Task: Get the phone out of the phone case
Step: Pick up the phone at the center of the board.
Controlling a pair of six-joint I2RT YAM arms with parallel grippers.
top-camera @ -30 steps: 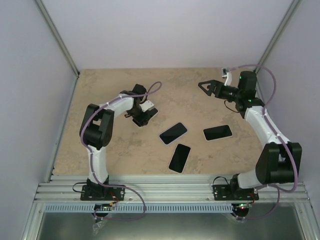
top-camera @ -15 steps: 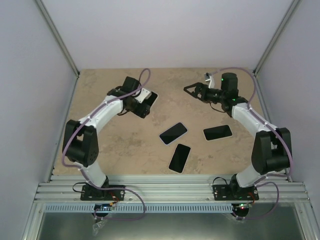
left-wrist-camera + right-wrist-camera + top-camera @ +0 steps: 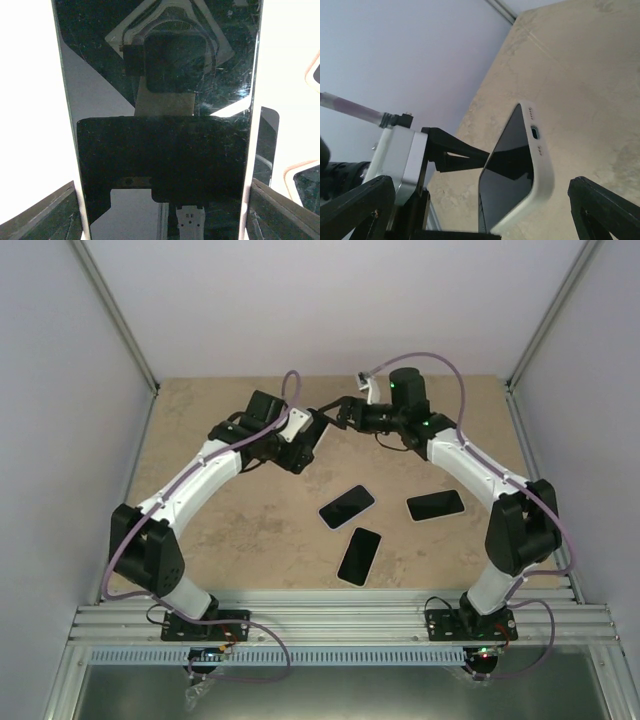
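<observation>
Top external: both arms have swung inward to far middle of table (image 3: pixel 190 410); our left gripper (image 3: pixel 298 443) clamps phone (image 3: pixel 506 170), still in white case (image 3: pixel 543 172), held aloft; our right gripper (image 3: pixel 338 412) gapes wide just beside its end; we judge extraction not yet started.

table (image 3: pixel 250 540): beige stone-look | walls (image 3: pixel 320 310): pale lilac | front rail (image 3: pixel 340 622): aluminium

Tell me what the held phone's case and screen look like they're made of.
Phone case: probably soft silicone or rubbery plastic with a matte finish; it is off-white, has no glare and has rounded edges.
Screen: glossy glass; it shows mirror-like reflections and fine scratches.
</observation>
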